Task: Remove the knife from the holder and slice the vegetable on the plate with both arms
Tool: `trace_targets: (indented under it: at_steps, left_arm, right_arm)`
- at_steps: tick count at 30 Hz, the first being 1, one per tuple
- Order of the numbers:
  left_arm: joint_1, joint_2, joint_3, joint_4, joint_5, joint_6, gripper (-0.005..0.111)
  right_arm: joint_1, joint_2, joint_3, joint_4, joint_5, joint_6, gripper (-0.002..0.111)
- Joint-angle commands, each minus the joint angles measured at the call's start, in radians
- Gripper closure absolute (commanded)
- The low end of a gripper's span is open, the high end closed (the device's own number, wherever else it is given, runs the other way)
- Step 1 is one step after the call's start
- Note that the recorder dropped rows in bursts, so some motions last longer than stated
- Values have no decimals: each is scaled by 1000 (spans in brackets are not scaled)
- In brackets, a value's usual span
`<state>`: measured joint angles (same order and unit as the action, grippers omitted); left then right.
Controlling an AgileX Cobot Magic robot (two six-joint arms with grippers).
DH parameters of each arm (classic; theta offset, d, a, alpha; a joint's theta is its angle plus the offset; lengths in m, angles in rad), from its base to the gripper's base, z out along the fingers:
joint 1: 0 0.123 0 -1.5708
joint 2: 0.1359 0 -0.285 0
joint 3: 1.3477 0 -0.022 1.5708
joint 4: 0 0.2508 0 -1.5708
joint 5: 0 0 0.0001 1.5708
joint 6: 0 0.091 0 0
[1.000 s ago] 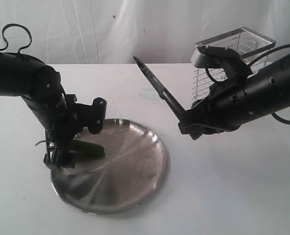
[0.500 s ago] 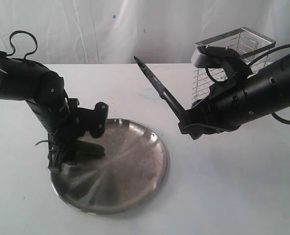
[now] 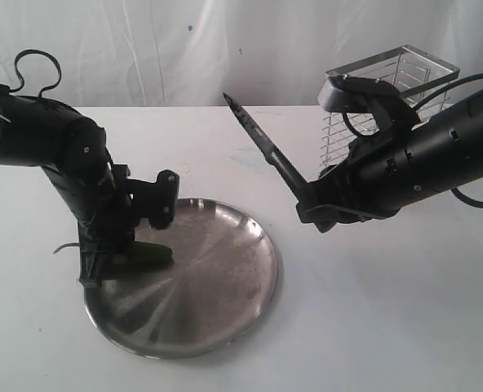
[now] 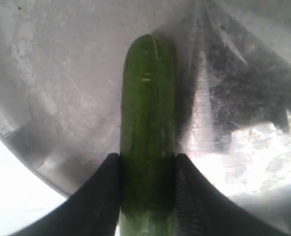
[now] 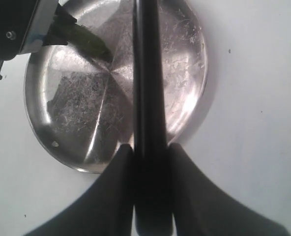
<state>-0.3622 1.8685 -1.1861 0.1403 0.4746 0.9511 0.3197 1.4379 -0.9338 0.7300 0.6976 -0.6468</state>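
Observation:
The green vegetable (image 3: 152, 253) lies at the left edge of the steel plate (image 3: 217, 286); in the left wrist view the vegetable (image 4: 148, 123) runs between the black fingers (image 4: 103, 196). My left gripper (image 3: 103, 265) is shut on it over the plate's rim (image 4: 32, 157). My right gripper (image 3: 311, 208), right of the plate and above the table, is shut on the handle of the knife (image 3: 262, 147), whose dark blade points up and to the left. In the right wrist view the knife (image 5: 146, 73) crosses over the plate (image 5: 185, 59). The wire holder (image 3: 388, 82) stands behind the right arm.
White tabletop surrounds the plate, with a white cloth backdrop behind. The holder stands at the back right, partly hidden by the right arm. The left arm's body and cable loop stand over the left edge of the table.
The left arm has shifted a little at the plate's left edge, covering more of the vegetable. The right arm and knife have stayed still.

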Motion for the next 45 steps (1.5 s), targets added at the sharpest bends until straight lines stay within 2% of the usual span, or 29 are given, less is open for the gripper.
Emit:
trace_targets:
  at_steps: [1, 5, 9, 11, 17, 25, 31, 33, 40, 42, 45]
  left_arm:
    - [2, -64, -1, -13, -45, -143, 107]
    - [2, -101, -3, -98, -106, -275, 107]
    - [2, -82, -1, -290, -57, -244, 107]
    - [2, -64, -1, -339, -20, -208, 107]
    - [2, -55, -1, -348, 19, -192, 107]
    - [2, -42, -1, -444, 28, -190, 107]
    - [2, -13, -1, -446, 183, 23, 107]
    - [2, -5, -1, -446, 194, 98, 107]
    - [2, 5, -1, -446, 162, 100, 107]
    - [2, 5, -1, -446, 167, 100, 102]
    - [2, 5, -1, -446, 176, 100, 84]
  right_arm:
    - [2, -2, 5, 13, -12, -1, 108]
    - [2, -2, 5, 4, -29, -1, 108]
    - [2, -2, 5, -30, -33, -1, 108]
    - [2, -2, 5, -44, -33, -1, 108]
    - [2, -2, 5, -73, -42, 26, 108]
    - [2, -2, 5, -69, -44, 26, 108]
    - [2, -2, 5, -69, -44, 26, 108]
    - [2, -2, 5, -69, -44, 26, 108]
    - [2, -2, 5, -69, -44, 26, 108]
    - [2, -2, 5, -69, -44, 26, 108]
    - [2, -2, 5, -69, -44, 26, 108]
